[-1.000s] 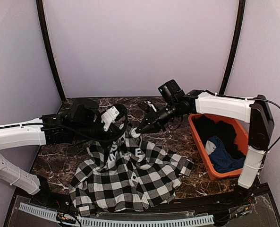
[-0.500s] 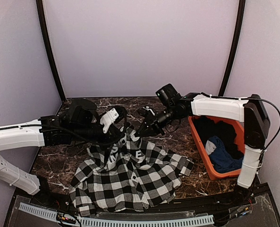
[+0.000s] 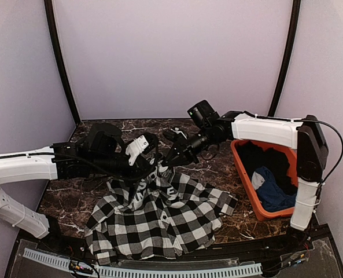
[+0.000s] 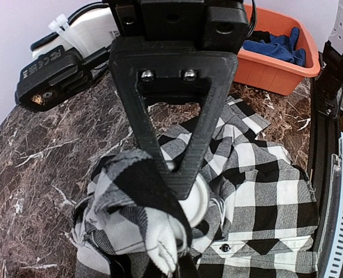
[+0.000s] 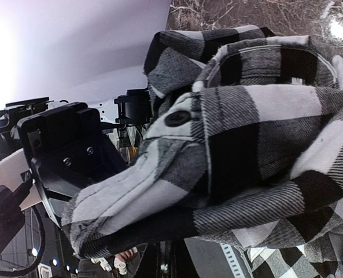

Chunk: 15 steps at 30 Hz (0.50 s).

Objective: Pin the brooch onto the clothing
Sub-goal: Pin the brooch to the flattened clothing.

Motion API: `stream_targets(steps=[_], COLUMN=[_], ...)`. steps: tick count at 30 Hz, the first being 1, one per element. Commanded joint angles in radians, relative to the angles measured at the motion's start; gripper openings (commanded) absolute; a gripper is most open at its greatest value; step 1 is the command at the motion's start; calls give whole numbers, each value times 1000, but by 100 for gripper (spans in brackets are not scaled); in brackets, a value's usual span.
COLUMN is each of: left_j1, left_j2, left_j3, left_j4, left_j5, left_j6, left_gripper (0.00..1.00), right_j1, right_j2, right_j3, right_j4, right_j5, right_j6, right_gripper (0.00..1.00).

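The clothing (image 3: 159,214), a black-and-white checked shirt with white lettering, lies spread at the table's near middle, its far edge bunched up and lifted. My left gripper (image 3: 150,168) is shut on that raised fold (image 4: 131,197). A round white brooch (image 4: 198,202) sits right behind the fingertip against the cloth; whether it is pinched too I cannot tell. My right gripper (image 3: 170,160) reaches in from the right and meets the same bunch. In the right wrist view a fold with a black button (image 5: 177,118) covers the jaws, shut on it.
An orange basket (image 3: 246,179) stands at the right edge of the dark marble table (image 3: 73,197), holding a blue garment (image 3: 272,194) and dark cloth. In the left wrist view the basket (image 4: 275,69) lies beyond the shirt. Purple walls close off the back and sides.
My right gripper has shifted left, closer to the left gripper. The left arm has edged right, and the gathered fold between them has stayed at about the same height.
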Motion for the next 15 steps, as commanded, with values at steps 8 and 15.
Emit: stream_targets(steps=[8,15], left_j1=[-12,-11], left_j2=[-1,6], left_j3=[11,12], left_j4=[-6,-1], left_j5=[-9,-9], left_j6=[7,6], left_gripper=[1,1], right_j1=[46,58], right_j2=[-2,-17], right_j3=[12,0], right_j4=[-117,-129], right_j5=[-44,-46], right_j6=[-157,-190], right_gripper=[0,0])
